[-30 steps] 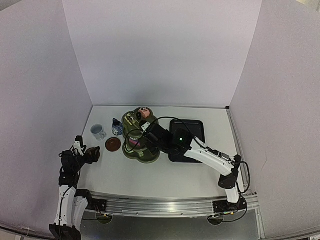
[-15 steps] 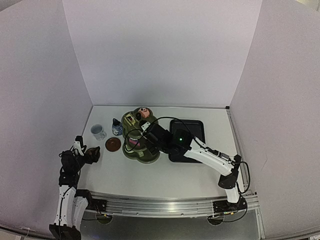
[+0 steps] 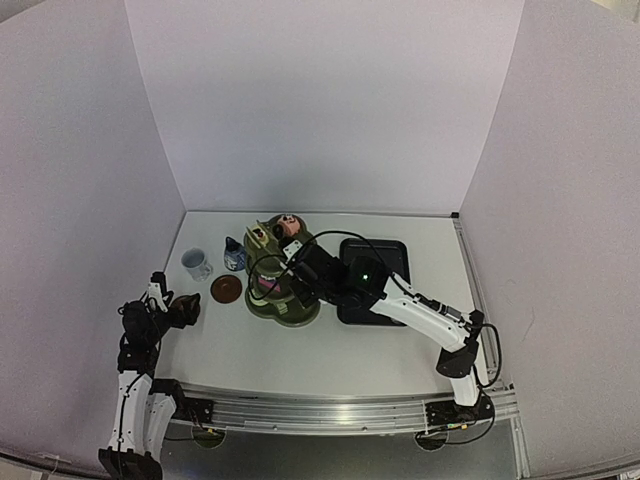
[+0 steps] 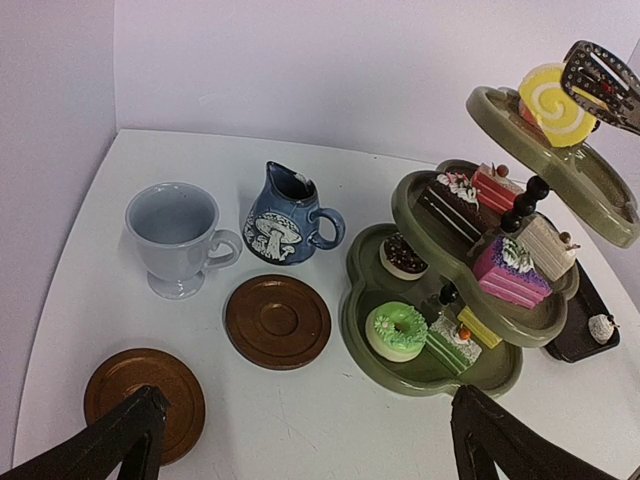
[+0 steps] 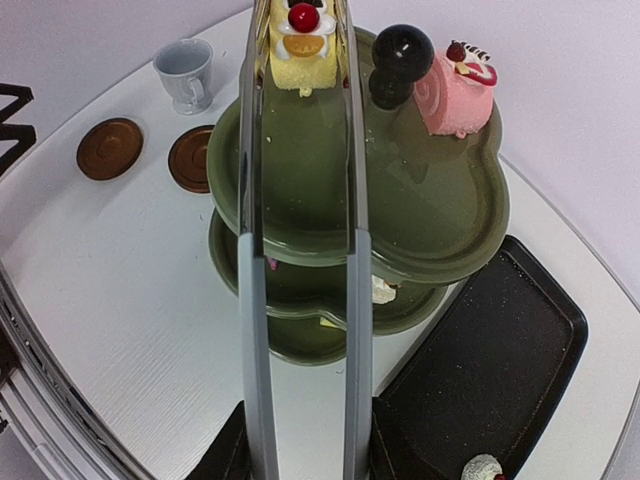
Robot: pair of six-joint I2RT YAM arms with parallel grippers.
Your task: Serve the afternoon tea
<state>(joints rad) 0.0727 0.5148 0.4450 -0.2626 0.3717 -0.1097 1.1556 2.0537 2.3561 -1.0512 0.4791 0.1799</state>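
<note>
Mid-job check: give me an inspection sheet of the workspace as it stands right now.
Surface: white table, things grouped left of centre.
Job's things: green three-tier stand loaded with cakes; white mug, blue pot, bare coaster and second coaster to its left.
Clutter: black tray holding one small cake.
End effectors: left end effector open, empty; right end effector shut on metal tongs, tips either side of yellow roll on top tier.
Cables: black cable loops above right arm.
Surroundings: plain panels on three sides.
</note>
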